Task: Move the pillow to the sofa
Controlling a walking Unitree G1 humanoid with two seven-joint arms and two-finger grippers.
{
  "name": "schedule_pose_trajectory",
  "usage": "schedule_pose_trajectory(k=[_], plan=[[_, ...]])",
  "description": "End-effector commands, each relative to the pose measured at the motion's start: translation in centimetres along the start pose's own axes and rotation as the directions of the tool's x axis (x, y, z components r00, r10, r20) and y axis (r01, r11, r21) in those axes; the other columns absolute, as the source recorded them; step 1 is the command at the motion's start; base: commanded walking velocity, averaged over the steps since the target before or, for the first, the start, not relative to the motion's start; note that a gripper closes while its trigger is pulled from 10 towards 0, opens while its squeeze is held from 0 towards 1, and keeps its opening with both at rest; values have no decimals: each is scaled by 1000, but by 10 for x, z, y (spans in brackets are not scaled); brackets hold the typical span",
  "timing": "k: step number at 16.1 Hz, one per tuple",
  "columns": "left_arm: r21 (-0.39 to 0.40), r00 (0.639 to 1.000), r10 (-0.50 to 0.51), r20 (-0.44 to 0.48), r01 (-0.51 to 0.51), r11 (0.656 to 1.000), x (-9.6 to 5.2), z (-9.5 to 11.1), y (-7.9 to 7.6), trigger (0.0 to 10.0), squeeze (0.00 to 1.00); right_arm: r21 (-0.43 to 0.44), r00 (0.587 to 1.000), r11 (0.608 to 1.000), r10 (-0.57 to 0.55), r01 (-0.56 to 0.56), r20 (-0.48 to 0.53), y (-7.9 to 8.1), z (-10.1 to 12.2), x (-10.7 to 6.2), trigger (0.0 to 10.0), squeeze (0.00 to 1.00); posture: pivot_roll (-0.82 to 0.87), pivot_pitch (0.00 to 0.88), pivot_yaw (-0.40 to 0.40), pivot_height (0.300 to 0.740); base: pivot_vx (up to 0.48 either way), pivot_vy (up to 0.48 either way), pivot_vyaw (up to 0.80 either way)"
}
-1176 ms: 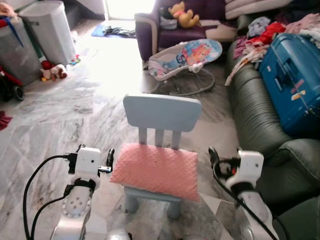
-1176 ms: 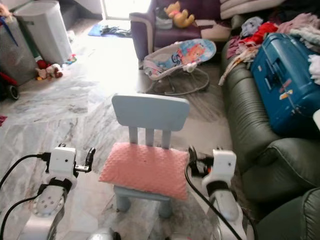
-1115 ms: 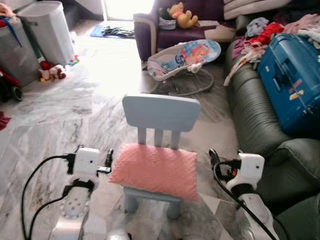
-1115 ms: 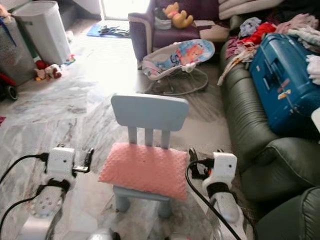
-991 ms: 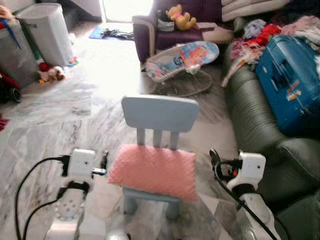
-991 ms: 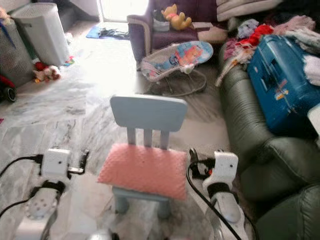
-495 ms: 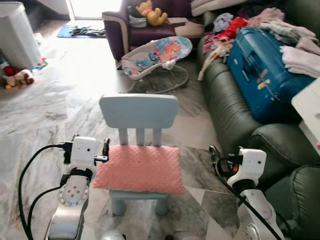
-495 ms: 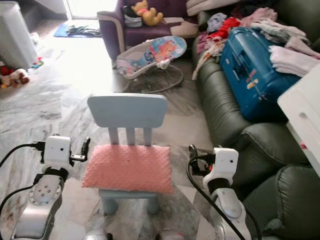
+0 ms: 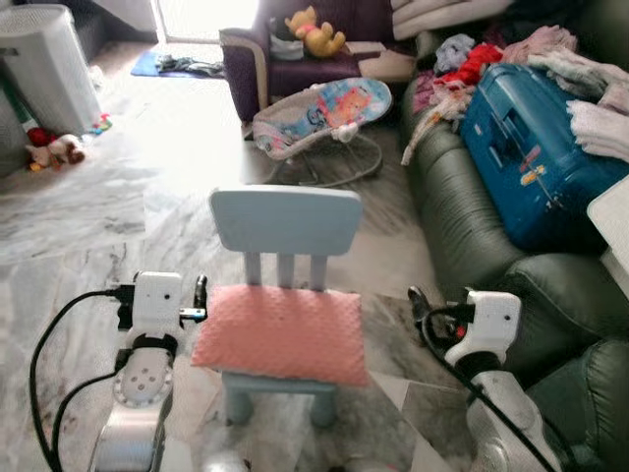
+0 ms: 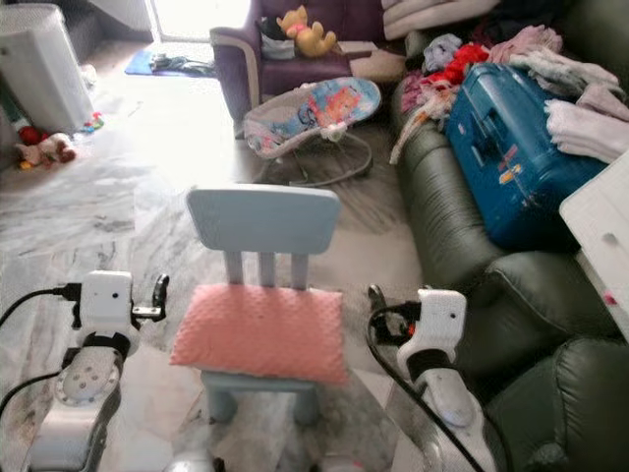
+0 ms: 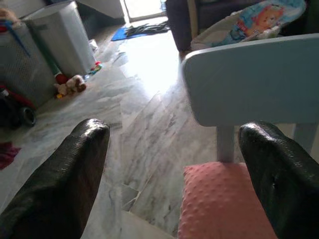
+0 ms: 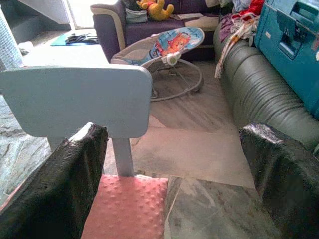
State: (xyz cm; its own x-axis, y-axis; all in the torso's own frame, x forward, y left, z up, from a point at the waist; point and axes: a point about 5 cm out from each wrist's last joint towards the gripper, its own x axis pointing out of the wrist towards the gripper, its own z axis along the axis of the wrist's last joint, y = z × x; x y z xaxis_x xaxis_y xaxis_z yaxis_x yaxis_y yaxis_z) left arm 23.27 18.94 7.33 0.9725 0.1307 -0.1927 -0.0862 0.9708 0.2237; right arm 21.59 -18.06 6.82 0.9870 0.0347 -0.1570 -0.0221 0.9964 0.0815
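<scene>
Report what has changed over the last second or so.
Mostly the camera swung, shifting the whole scene. The pink pillow still lies on the small blue chair, not yet gripped. The left gripper and right gripper stay open, flanking the pillow's two ends.

Both arms reach forward at the same height, left claw (image 11: 172,174) and right claw (image 12: 174,174) each with 2 fingers spread wide.
</scene>
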Motion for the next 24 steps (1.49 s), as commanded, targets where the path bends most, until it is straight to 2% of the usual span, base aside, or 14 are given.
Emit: schedule_pose_trajectory(k=[1,14,16,19,20,24], plan=[[4,1000,22,-4,-22,1000,-1,1,5,10000,0,6,1000,1000,17,-17,18,3,5,1,10000,0,23,5,-30,740,0,480,0],[4,1000,22,-4,-22,1000,-1,1,5,10000,0,6,1000,1000,17,-17,18,3,5,1,10000,0,23,5,-30,740,0,480,0],[27,999,-27,34,26,999,0,8,-4,10000,0,-2,1000,1000,15,-15,17,3,7,1,10000,0,12,8,-26,740,0,0,0],[34,998,-54,45,52,998,1,11,-7,10000,0,-2,1000,1000,15,-15,14,4,6,0,10000,0,12,9,-24,740,0,0,0],[9,996,-77,46,77,997,1,12,-10,10000,0,-1,1000,1000,14,-14,12,4,6,0,10000,0,10,10,-22,740,0,-364,0],[12,996,-76,46,76,997,1,12,-12,10000,0,-3,1000,1000,14,-14,9,3,5,-2,10000,0,7,11,-23,740,0,-389,0]])
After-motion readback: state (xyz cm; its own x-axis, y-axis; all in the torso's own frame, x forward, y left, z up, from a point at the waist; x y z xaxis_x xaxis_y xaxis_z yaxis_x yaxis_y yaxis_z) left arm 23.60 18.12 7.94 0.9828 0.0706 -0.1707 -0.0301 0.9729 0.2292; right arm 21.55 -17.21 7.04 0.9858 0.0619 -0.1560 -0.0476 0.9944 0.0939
